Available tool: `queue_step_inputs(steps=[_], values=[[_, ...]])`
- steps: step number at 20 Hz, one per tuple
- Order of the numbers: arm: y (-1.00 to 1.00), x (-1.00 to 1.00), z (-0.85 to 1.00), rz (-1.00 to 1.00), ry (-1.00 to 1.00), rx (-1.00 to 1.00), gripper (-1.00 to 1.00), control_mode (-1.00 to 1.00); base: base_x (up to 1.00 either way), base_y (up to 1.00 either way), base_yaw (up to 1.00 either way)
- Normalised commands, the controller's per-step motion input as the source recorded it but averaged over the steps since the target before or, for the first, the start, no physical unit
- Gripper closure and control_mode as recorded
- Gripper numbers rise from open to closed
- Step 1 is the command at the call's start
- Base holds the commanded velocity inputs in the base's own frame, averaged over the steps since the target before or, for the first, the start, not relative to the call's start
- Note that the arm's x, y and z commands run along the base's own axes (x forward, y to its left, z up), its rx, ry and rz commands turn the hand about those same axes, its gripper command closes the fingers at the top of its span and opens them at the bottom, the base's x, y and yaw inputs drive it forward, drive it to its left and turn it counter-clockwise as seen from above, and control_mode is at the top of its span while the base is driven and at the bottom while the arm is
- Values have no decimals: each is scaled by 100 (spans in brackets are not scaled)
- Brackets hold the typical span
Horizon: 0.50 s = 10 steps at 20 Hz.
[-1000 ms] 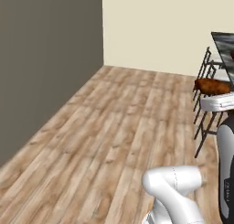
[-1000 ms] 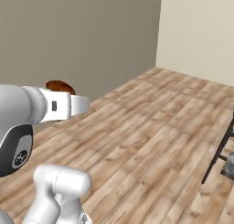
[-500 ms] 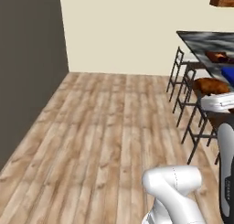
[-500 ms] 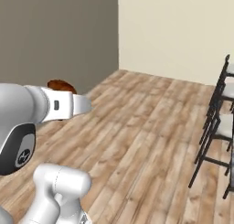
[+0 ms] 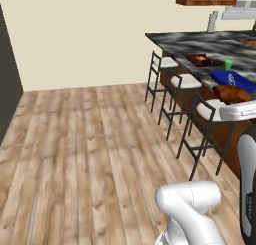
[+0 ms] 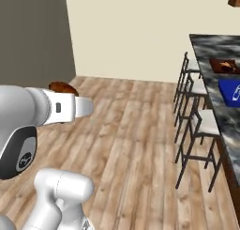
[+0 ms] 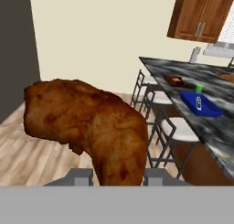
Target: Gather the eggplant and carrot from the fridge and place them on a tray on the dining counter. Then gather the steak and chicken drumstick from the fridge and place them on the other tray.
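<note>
My gripper (image 7: 116,178) is shut on the chicken drumstick (image 7: 91,127), a golden-brown piece that bulges upward between the two finger tips. From the base cameras the drumstick (image 5: 231,93) (image 6: 63,87) sits just beyond my white hand, in the air over the wood floor. The dining counter (image 5: 200,41) (image 6: 211,46) runs along the right. On it lie the blue tray (image 5: 234,80) (image 6: 232,92) (image 7: 200,104) and, farther along, the brown wooden tray (image 5: 202,60) (image 6: 225,65) (image 7: 177,81), which holds small items too small to name. The steak is out of view.
Three white-seated bar stools (image 5: 185,81) (image 6: 197,88) line the counter's near side. A small green cup (image 5: 228,64) stands between the trays. A dark grey tall panel (image 6: 33,36) rises at the left. Wooden wall cabinets (image 7: 201,15) hang above.
The whole picture has swung, so the base has turned: the counter, stools and trays have come into view. The drumstick stays in my shut gripper.
</note>
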Motion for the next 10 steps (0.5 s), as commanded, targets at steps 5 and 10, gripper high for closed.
queue_step_inputs(steps=[5,10], values=[[0,0,0,0,0,0,100,100,62,48,-48],[0,0,0,0,0,0,100,100,63,48,-48]])
